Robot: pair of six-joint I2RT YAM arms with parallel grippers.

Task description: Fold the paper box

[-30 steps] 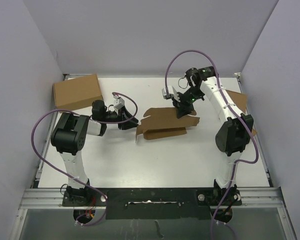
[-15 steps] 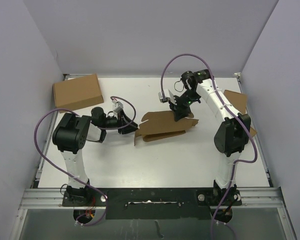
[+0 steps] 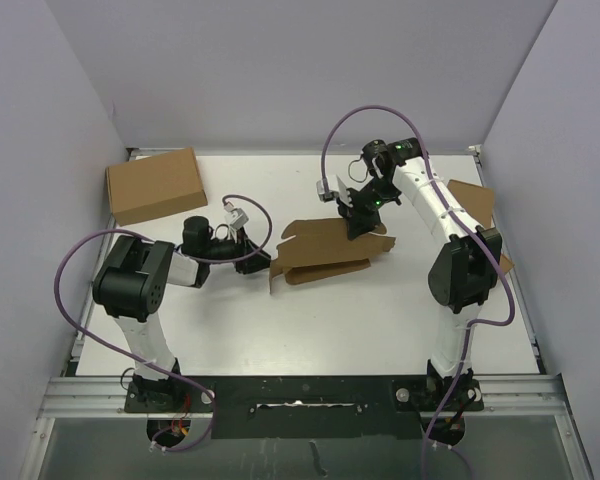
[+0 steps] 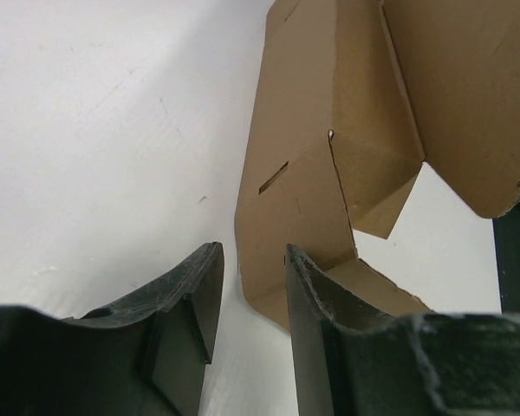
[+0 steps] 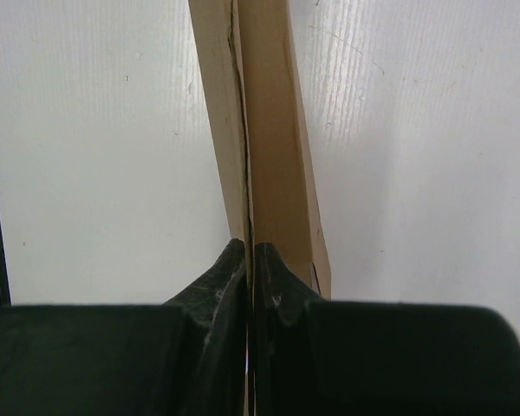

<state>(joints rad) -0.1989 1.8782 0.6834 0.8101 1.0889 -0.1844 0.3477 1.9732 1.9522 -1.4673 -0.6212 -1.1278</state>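
Left gripper (image 3: 256, 262) has neared the paper box (image 3: 325, 252), jaws parted and empty; right gripper (image 3: 356, 226) pinches a raised panel. Mid-fold; next, probably grasp the end flap.

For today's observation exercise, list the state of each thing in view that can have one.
paper box: half-folded, flaps loose
right gripper: shut on the paper box's edge
left gripper: open, holding nothing
large carton: closed
box behind right arm: partly hidden, unclear
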